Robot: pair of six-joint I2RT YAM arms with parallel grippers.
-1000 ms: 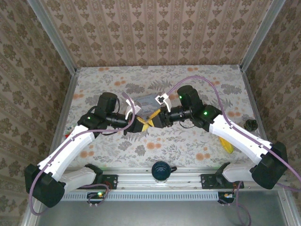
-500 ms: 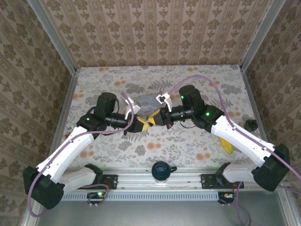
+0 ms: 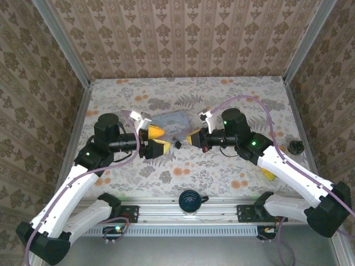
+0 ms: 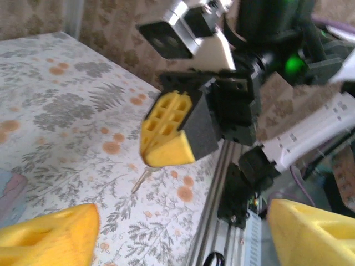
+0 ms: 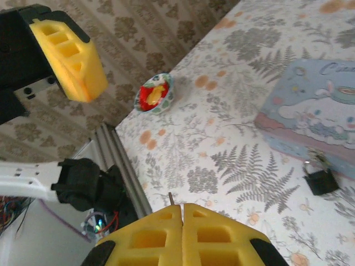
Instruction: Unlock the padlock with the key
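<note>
Padlock [image 5: 320, 178]: lies flat on the desk [image 3: 233, 166], just beside the near edge of the pale blue tin [image 5: 310, 108], shackle toward the tin.
Right pincer [image 5: 183, 221]: jaws pressed together on the key [image 5: 171, 198]; its thin tip pokes out.
Left pincer [image 3: 162, 139]: jaws wide apart, holding nothing.
Relation: from above, the padlock sits low between the two pincers, with the key tip above it and off to one side.
Obstruction: the tin crowds the shackle side, so the lock probably needs steadying.

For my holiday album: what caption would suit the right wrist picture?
The right pincer, shut on the key, hovers over the floral table; the padlock lies beside the pale blue tin.
</note>
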